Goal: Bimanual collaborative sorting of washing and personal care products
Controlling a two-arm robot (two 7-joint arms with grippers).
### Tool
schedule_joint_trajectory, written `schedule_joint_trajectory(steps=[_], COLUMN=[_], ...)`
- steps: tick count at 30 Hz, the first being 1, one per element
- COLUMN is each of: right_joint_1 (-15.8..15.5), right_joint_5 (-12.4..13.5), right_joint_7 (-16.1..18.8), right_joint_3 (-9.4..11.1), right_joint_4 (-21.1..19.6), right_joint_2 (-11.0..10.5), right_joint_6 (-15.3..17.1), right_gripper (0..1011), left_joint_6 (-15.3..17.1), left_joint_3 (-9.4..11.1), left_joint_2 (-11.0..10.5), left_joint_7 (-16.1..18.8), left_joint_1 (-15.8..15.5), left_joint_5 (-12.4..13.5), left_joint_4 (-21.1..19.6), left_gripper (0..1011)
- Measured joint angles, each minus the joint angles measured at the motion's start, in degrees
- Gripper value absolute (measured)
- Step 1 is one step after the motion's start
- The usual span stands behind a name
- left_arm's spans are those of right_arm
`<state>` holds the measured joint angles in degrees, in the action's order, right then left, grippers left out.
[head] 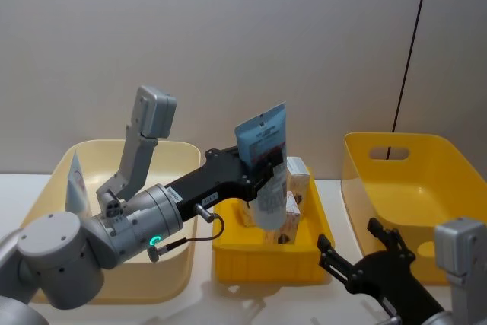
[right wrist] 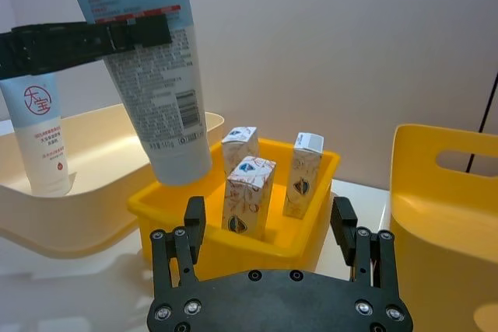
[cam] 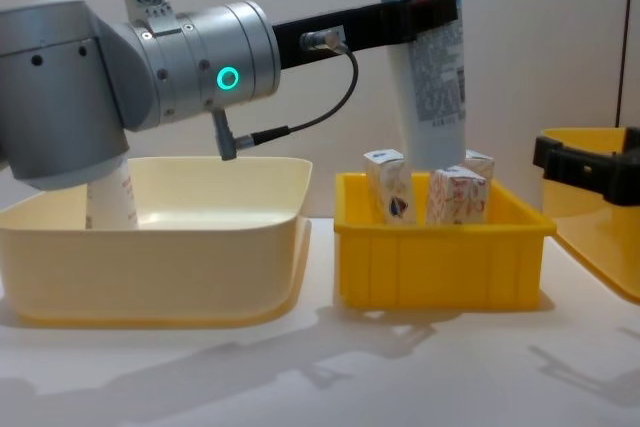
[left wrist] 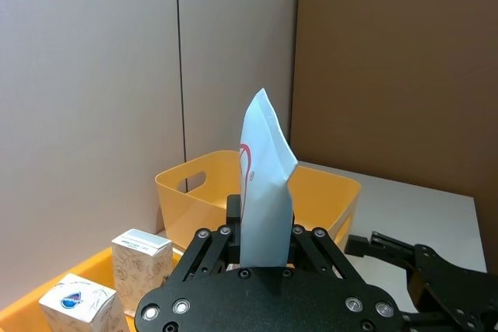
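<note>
Squeeze tube (head: 261, 136) stands crimp-end up, clamped in the left tool (head: 265, 168), cap over the yellow tray (head: 228, 258) of cartons (head: 298, 174). The right tool (head: 347, 234), jaws spread apart, sits at the tray's 4 o'clock.

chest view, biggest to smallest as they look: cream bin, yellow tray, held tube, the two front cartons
1. cream bin
2. yellow tray
3. tube, in the left gripper
4. left front carton and right front carton: alike, tied
right gripper open beside the tray
</note>
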<state>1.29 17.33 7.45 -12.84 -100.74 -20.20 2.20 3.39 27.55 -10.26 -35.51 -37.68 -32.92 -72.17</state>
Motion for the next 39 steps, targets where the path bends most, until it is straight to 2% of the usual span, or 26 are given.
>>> schedule_joint_trajectory(steps=[12,28,39], right_joint_1=[6.0,14.1,18.3], right_joint_5=[-0.7,-1.0,-2.8], right_joint_7=[3.5,11.5,12.8], right_joint_3=[-1.8,-5.9,-8.4], right_joint_4=[4.5,10.7,14.2], right_joint_2=[0.8,0.8,1.9], right_joint_6=[0.3,1.4,1.4], right_gripper=[1002,1002,1002], left_joint_6=[-0.3,-0.5,-0.5], left_joint_3=[0.2,0.3,0.3], left_joint_2=[-0.1,-0.1,-0.1], left_joint_7=[0.4,0.7,0.7], left_joint_1=[0.0,0.0,0.0], left_joint_5=[0.4,0.5,0.6], left_joint_4=[0.0,0.0,0.0], left_gripper=[246,248,246])
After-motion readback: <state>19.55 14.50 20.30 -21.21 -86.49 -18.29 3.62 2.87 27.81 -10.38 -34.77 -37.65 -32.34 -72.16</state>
